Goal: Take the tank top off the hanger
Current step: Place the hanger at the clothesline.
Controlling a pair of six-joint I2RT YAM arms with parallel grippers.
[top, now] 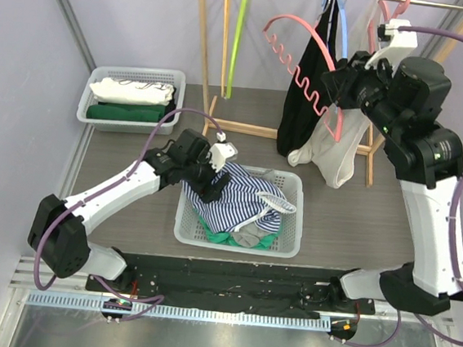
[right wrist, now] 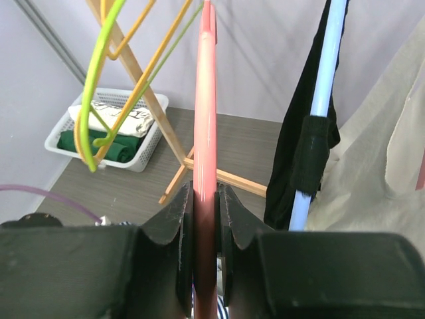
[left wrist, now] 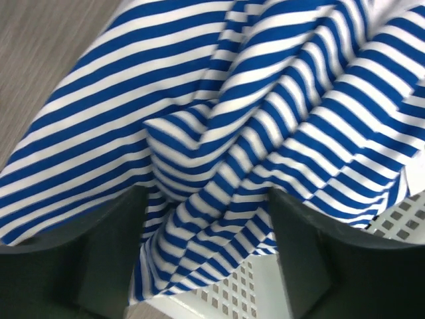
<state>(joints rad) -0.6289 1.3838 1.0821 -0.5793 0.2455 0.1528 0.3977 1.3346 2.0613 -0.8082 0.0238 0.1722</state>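
Holding the bare pink hanger [top: 296, 53] [right wrist: 204, 100], the right tool [top: 339, 81] [right wrist: 206, 199] is pressed tight on its bar, high up behind and right of the white basket [top: 286, 244]. The striped tank top [top: 242, 195] [left wrist: 219, 100] is off the hanger, heaped in that basket and spilling over the basket's left rim, with green cloth [top: 225, 238] under it. The left tool [top: 213, 176] [left wrist: 206, 199] sits low over the basket's rear-left corner, its fingers [left wrist: 99, 252] spread with striped cloth bunched between them. A black garment [top: 299, 106] and a beige garment [top: 336, 151] hang on the wooden rack [top: 202, 48] behind the basket. The bench [top: 350, 218] is grey.
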